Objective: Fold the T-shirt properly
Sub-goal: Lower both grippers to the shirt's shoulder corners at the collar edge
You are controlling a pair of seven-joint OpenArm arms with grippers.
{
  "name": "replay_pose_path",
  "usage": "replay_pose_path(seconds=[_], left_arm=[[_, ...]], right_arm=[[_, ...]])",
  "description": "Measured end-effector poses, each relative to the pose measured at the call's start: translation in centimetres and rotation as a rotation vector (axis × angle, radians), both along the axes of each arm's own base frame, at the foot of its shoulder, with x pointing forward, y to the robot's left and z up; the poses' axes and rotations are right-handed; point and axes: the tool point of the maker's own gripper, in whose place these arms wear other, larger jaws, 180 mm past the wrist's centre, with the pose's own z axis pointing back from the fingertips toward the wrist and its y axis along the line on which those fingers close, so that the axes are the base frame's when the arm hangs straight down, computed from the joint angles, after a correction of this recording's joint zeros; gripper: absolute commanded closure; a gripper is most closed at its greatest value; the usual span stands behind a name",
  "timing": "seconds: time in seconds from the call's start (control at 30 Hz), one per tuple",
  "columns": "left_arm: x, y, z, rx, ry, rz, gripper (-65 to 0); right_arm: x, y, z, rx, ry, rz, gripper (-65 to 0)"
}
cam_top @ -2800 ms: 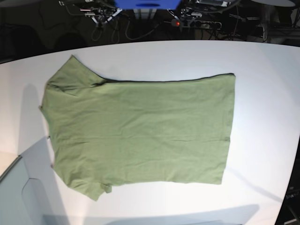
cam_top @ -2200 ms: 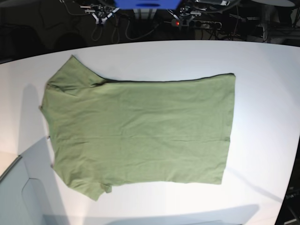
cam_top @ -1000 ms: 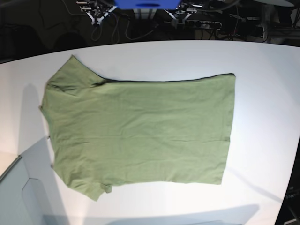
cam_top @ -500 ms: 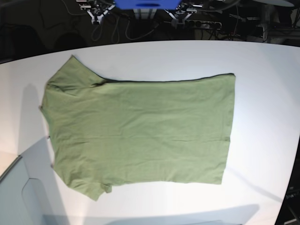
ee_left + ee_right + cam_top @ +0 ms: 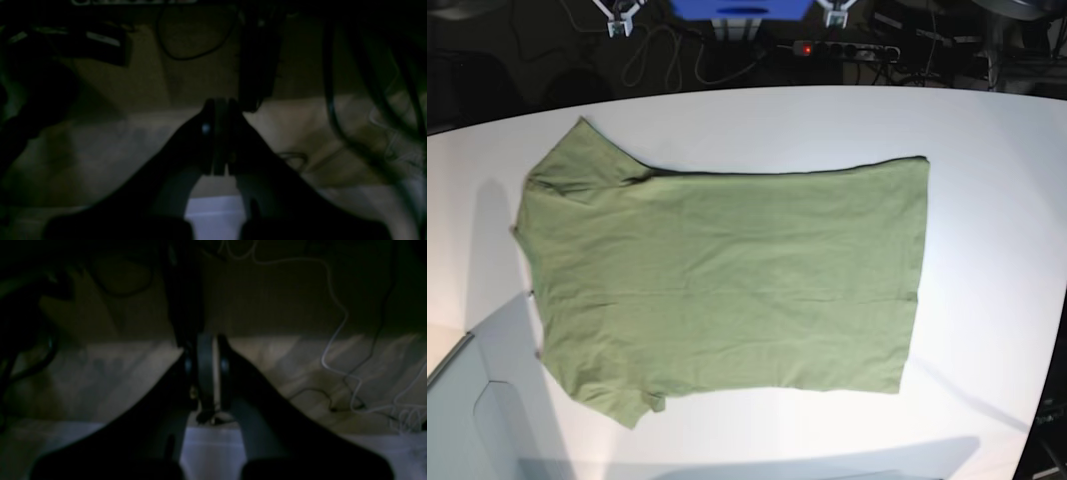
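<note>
The olive-green T-shirt [image 5: 727, 270] lies flat on the white table [image 5: 987, 220], neck end to the left and hem to the right. One sleeve points to the far left corner [image 5: 577, 160], the other to the near left [image 5: 622, 400]. Both grippers hang beyond the table's far edge, well away from the shirt. In the base view only the tip of my right gripper [image 5: 617, 18] and of my left gripper [image 5: 837, 12] shows. In the dark wrist views my left gripper [image 5: 218, 106] and right gripper [image 5: 206, 343] are shut on nothing. The shirt is out of both wrist views.
Cables and a power strip with a red light [image 5: 837, 48] lie on the dark floor behind the table, beside a blue box [image 5: 742, 8]. A pale grey panel [image 5: 477, 420] sits at the near left corner. The wrist views show floor, cables [image 5: 337, 340] and a white strip of table [image 5: 213, 213].
Both gripper tips have drawn back toward the top edge of the base view, farther from the table. The T-shirt has not moved.
</note>
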Motion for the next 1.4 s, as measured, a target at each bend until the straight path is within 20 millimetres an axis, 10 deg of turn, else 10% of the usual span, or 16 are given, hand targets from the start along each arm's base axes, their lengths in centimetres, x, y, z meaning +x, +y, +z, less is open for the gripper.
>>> replay_pose_path(seconds=[0.37, 0.77, 1.07, 1.27, 1.4], left_arm=[[3.2, 0.9, 11.4, -0.001, -0.263, -0.123, 0.0], [11.3, 3.6, 21.9, 0.091, -0.569, -0.156, 0.0], [19.3, 7.0, 26.9, 0.082, -0.836, 0.051, -35.0], [23.9, 8.8, 29.0, 0.096, -0.989, 0.111, -35.4], [25.1, 9.9, 26.5, 0.097, -0.968, 0.164, -35.5]], right_arm=[[0.9, -1.8, 10.9, -0.013, -0.174, 0.153, 0.0], [11.0, -3.9, 22.8, -0.121, -0.434, 0.192, -0.9], [15.6, -4.1, 23.2, -0.142, -0.523, 0.180, -32.9], [17.8, -2.5, 23.6, -0.095, -0.583, 0.222, -36.4], [18.2, -2.5, 23.7, -0.100, -0.592, 0.225, -36.4]])
